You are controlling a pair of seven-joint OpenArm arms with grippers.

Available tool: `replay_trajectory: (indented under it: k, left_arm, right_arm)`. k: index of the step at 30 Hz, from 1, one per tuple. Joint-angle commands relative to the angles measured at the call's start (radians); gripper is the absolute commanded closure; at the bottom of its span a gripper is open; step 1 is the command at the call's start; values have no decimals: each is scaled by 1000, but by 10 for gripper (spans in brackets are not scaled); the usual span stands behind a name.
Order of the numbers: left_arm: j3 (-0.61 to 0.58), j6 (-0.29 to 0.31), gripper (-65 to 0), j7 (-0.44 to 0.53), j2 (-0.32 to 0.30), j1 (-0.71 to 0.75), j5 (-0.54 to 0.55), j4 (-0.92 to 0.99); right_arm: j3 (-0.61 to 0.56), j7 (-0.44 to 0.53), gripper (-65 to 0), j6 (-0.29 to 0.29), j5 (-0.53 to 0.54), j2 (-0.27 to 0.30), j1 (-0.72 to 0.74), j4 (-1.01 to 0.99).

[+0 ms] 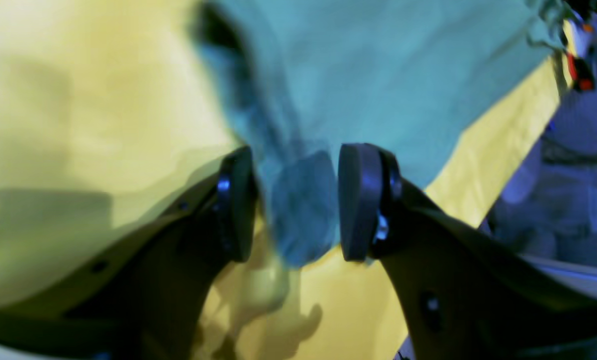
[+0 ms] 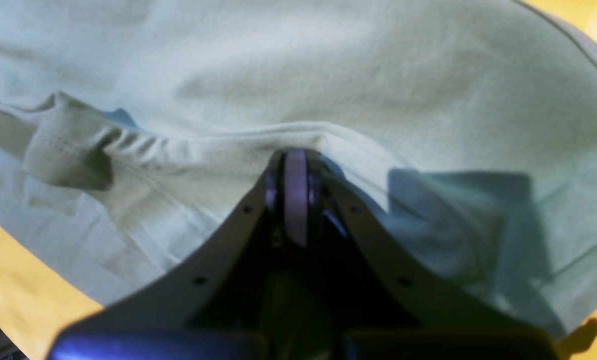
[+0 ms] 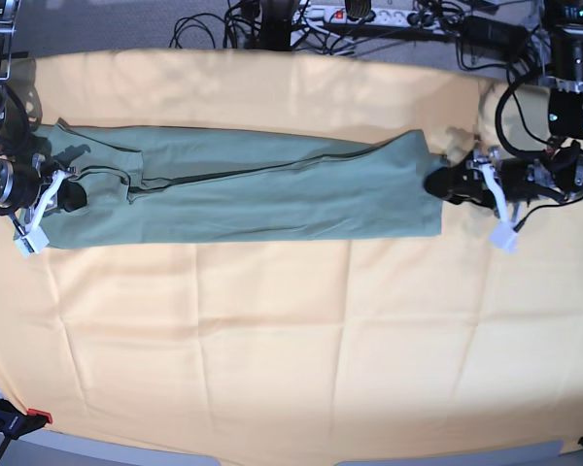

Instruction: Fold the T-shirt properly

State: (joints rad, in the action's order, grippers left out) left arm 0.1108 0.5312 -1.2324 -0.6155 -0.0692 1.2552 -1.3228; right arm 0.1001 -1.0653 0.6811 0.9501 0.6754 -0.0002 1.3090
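Sage-green T-shirt [image 3: 243, 184] stretched as a long band across the far half of the yellow-orange cloth [image 3: 272, 340] covering the desk.

Folded lengthwise, wrinkled, with a seam ridge running along its middle. Right hand [image 2: 295, 165] clenched on a hem fold at the shirt's one end, pads pressed together; left hand [image 1: 296, 202] at the other end, pads parted, a bunched corner of fabric between them, touching the one pad but apart from the other. Cloth creased into a grid of fold lines, draped past the desk edge. Beyond it, grey floor, tangled black cables [image 3: 223, 24] and a power strip [image 3: 369, 14]; an orange-tipped clamp [image 3: 24, 419] at the near corner.
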Motion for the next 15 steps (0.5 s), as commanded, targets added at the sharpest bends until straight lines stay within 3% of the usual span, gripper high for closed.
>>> replay_trajectory:
  k: [1,9,11,13,15]
  left_arm:
    - [-20,-8,-286,-43,-12,-3,-27,-7]
    - [-44,-1,-263,-39,1,-51,-24,-46]
    - [-44,-2,-181,-27,3,-69,-22,-48]
    - [-44,-2,-26,-19,3,-79,-19,-48]
    - [-44,-2,0,-22,2,-93,-24,-48]
  right_arm:
    - [-6,-34,0,-11,-35,3,0,-2]
    - [-6,-39,0,-11,-35,3,0,-2]
    - [-6,-39,0,-11,-35,3,0,-2]
    - [-6,-39,0,-11,-35,3,0,-2]
    - [-6,-39,0,-11,-35,3,0,-2]
